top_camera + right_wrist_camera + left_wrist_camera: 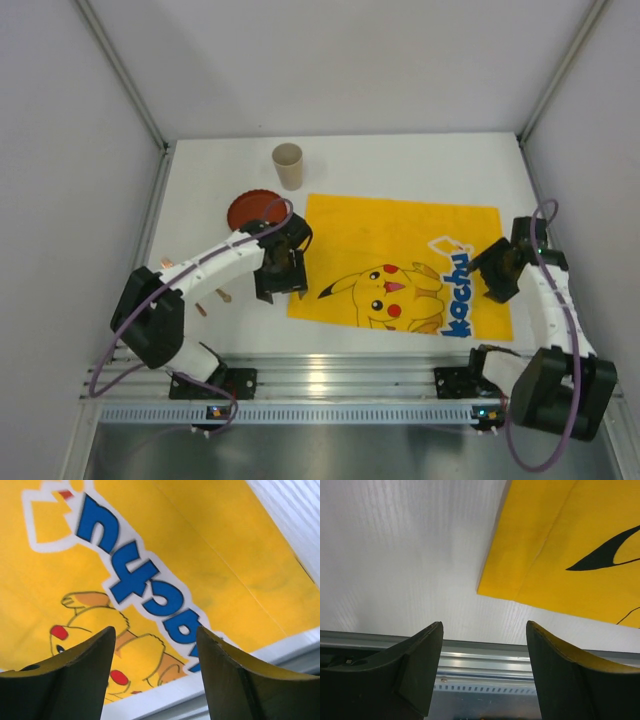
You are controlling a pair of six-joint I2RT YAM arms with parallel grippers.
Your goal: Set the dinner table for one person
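The dinner table [400, 165] is a flat white top with a silver rail [350, 375] along its near edge. A yellow Pikachu-print cloth [400, 262] lies spread flat on its middle and right. My left gripper [280, 285] hangs open just off the cloth's near-left corner [487, 587], over bare table [395, 555], with nothing between its fingers [422, 655]. My right gripper [496, 285] stands open over the cloth's near-right part, above the blue lettering [135, 565], and holds nothing.
A red plate [250, 208] sits behind the left arm, partly covered by it. A beige paper cup [288, 165] stands upright beyond the plate. Small wooden pieces [221, 295] lie at the table's left, partly hidden by the arm. White walls close in three sides.
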